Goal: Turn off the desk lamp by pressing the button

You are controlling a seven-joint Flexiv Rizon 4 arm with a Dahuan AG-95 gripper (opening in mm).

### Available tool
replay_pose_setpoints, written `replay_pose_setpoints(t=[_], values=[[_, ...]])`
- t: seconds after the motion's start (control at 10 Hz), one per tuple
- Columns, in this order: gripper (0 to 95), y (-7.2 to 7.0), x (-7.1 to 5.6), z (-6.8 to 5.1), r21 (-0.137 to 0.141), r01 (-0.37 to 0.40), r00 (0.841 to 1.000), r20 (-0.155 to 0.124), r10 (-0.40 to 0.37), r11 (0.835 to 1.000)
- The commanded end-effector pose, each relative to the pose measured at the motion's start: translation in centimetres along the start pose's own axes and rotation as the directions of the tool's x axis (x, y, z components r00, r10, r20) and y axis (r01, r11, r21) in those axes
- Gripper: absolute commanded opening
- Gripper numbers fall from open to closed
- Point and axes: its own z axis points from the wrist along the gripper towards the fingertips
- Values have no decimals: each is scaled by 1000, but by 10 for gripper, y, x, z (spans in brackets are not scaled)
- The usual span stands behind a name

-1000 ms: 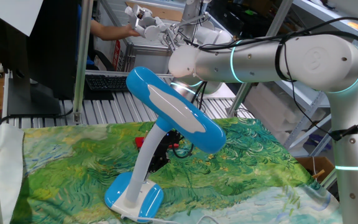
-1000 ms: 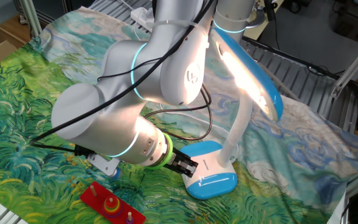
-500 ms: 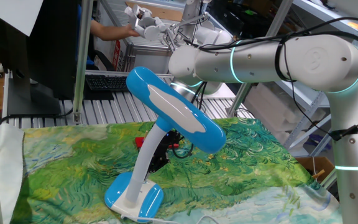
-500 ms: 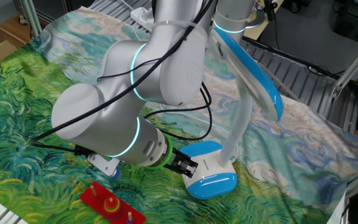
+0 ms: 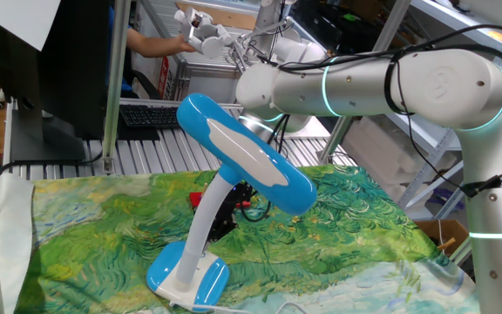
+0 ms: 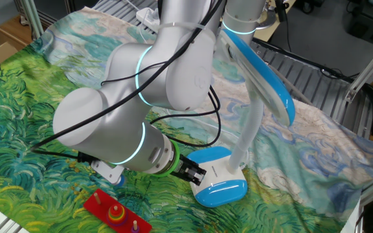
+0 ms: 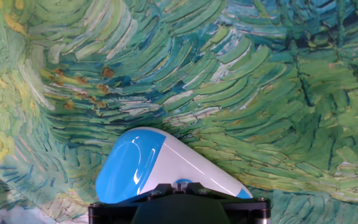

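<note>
Robot gripper (image 6: 197,173) pressed against a lamp (image 6: 254,77) base, lamp unlit.

Nearest, a red toy (image 6: 117,211) lies on the painted cloth (image 6: 18,129). Behind it, the fingers are closed, holding nothing, tip touching the blue-and-white base (image 6: 220,177). Beyond, the white neck rises to the blue-and-white head.

The lamp (image 6: 261,84) head, seen glowing a second ago above the blue base (image 6: 220,186), is now seen unlit; the light was already out half a second ago.
</note>
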Motion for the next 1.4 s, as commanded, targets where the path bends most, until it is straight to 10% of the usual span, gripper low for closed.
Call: replay_pose_setpoints(t=[0.1, 0.6, 0.9, 1.2, 1.4], values=[[0, -2, 0, 14, -1, 0, 1000, 10, 0, 1000], [0, -2, 2, 11, -11, 0, 1000, 11, 0, 1000], [0, 5, -2, -23, -7, -5, 1000, -20, 5, 1000], [0, 6, -3, -29, 3, 9, 1000, -19, -9, 1000], [0, 5, -3, -33, 70, 55, 998, 9, -55, 996]])
